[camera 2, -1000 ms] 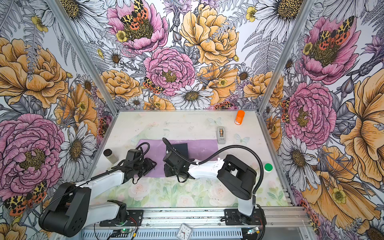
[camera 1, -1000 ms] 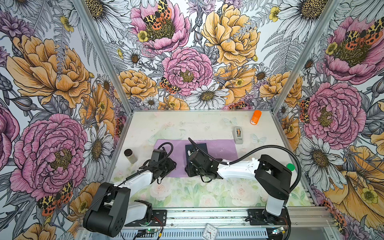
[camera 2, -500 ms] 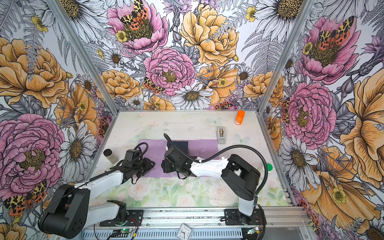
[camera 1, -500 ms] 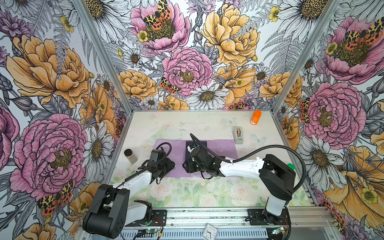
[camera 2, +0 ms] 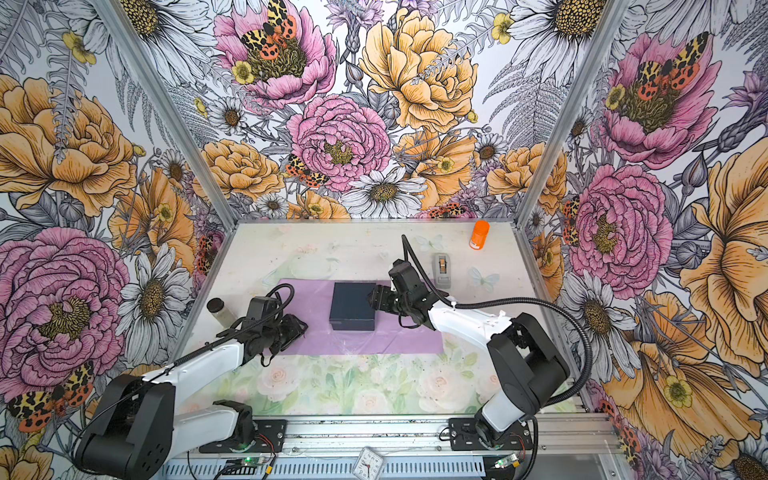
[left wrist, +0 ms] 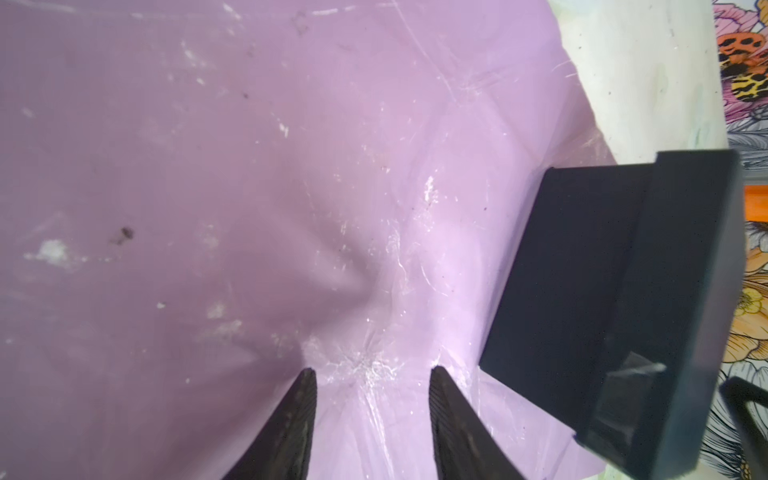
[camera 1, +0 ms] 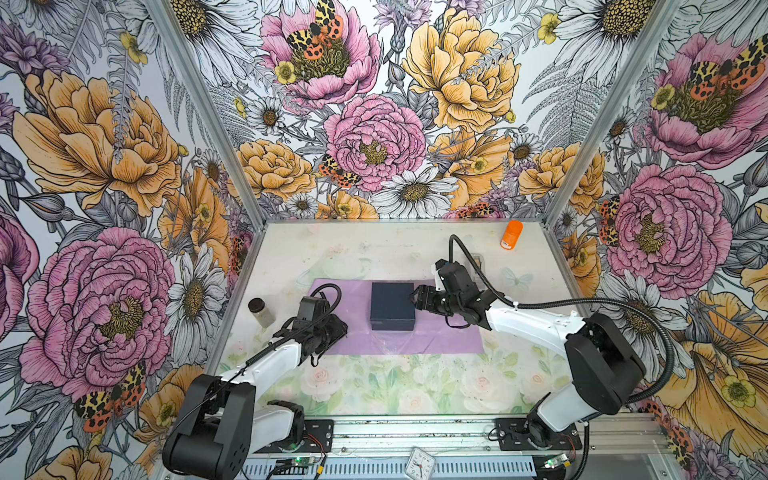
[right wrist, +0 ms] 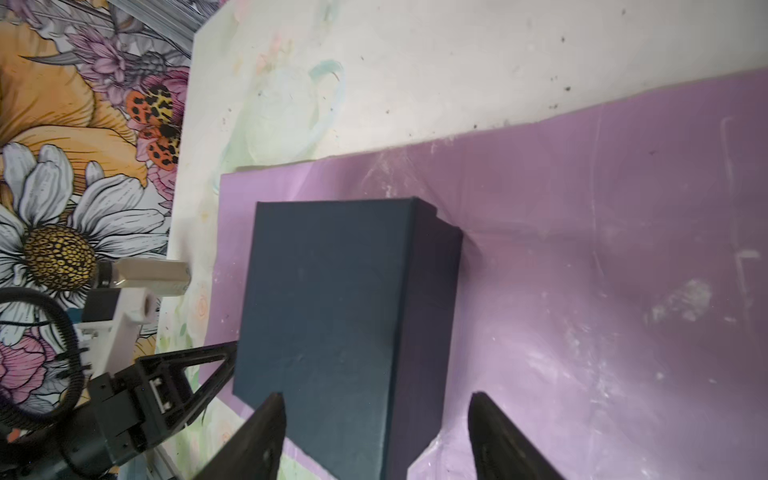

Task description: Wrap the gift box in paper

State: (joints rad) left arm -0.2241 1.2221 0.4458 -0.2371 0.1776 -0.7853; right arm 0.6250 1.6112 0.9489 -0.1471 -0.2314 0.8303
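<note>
So, how does the right gripper (right wrist: 376, 399) stand?

Its two black fingers are spread apart and grip nothing. In both top views it sits just beside the right edge of the low, squarish, dark navy-blue cardboard gift box (camera 1: 392, 305).

And the left gripper (left wrist: 372, 370)?

Parted too, holding nothing. Its ribbed black fingertips (left wrist: 295, 424) point at a crumpled, whitened patch of the large, thin, glossy lilac-purple sheet of paper (left wrist: 208, 166). Whether they touch it I cannot tell. In both top views it is over the paper's left end, apart from the box.

Where exactly is the box?

Flat on the paper, lid up, around the sheet's middle and close to its far edge. The sheet lies lilac side up on the pale floral-printed tabletop (camera 1: 374, 249).

Anything farther out?

A small clear jar with a dark lid (camera 1: 259, 309) sits left of the sheet. A small grey tape dispenser (camera 2: 442, 268) is behind the right arm, and an orange plastic cylinder (camera 1: 512, 235) is near the back right corner.
</note>
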